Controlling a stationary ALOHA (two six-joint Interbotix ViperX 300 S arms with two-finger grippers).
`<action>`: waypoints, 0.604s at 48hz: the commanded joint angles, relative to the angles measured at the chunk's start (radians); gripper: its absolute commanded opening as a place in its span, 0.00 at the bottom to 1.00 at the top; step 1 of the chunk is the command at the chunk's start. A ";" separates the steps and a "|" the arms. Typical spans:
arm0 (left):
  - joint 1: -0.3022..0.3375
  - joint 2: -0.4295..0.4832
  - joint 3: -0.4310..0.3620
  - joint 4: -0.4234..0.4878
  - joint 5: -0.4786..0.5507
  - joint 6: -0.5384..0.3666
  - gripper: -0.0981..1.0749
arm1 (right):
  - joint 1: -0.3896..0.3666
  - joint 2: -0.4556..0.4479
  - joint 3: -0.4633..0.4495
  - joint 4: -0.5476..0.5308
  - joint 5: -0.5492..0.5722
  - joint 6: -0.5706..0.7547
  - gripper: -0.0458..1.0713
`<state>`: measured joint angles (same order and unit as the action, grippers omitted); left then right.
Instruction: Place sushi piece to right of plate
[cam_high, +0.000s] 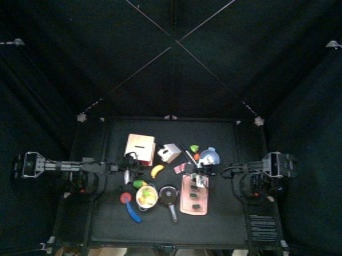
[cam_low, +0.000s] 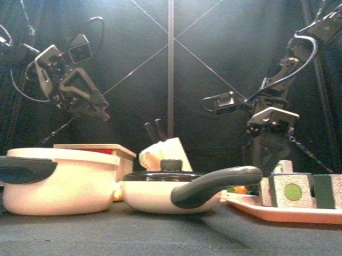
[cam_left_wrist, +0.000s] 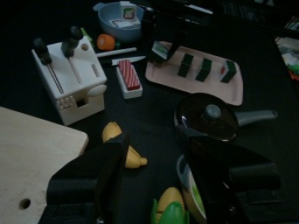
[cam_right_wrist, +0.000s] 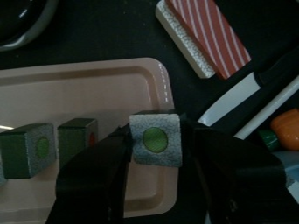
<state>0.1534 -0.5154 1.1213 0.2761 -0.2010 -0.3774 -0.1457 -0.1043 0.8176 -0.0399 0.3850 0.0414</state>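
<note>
R hand (cam_right_wrist: 156, 140) is down over the pink plate (cam_right_wrist: 70, 79) near the counter's front-right corner, jaws clamped on a sushi piece (cam_right_wrist: 156, 138), a seaweed-wrapped roll w/ green centre. The piece sits at the plate's end, over the rim area, pinched on both sides. Three more rolls (cam_right_wrist: 54, 145) lie on the plate beside it, just apart from the held one. Beyond the plate rim lies a salmon nigiri (cam_right_wrist: 205, 33), striped pink on a white rice block, on bare counter (cam_right_wrist: 105, 35). An orange ball (cam_right_wrist: 284, 129) and a white-edged knife (cam_right_wrist: 251, 90) sit near the hand, off the plate.

L hand (cam_left_wrist: 142, 179) hangs above the counter's left side, jaws apart, nothing between them. Below it: banana, corn cob (cam_left_wrist: 170, 208), black frying pan w/ lid (cam_left_wrist: 212, 121). Farther off are a white knife block (cam_left_wrist: 70, 74), a wooden cutting board (cam_left_wrist: 35, 149) and a blue-grey bowl (cam_left_wrist: 121, 13).

Front view: cream pot (cam_low: 60, 180) and grey-handled pan (cam_low: 187, 188) stand near the front edge; plate w/ rolls at front right (cam_low: 287, 208), R arm dropping onto it.
</note>
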 joint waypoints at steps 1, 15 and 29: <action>-0.002 0.002 -0.012 0.000 -0.009 0.002 0.80 | 0.000 -0.058 -0.020 0.009 0.008 0.000 0.67; 0.000 0.002 -0.018 -0.015 -0.009 0.000 0.80 | 0.041 -0.275 0.035 0.130 0.117 0.002 0.67; -0.003 0.002 -0.015 -0.015 -0.011 0.003 0.80 | 0.067 -0.387 0.181 0.244 0.187 0.000 0.67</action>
<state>0.1519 -0.5139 1.1198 0.2623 -0.2010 -0.3758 -0.0798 -0.4740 0.9771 0.1948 0.5783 0.0414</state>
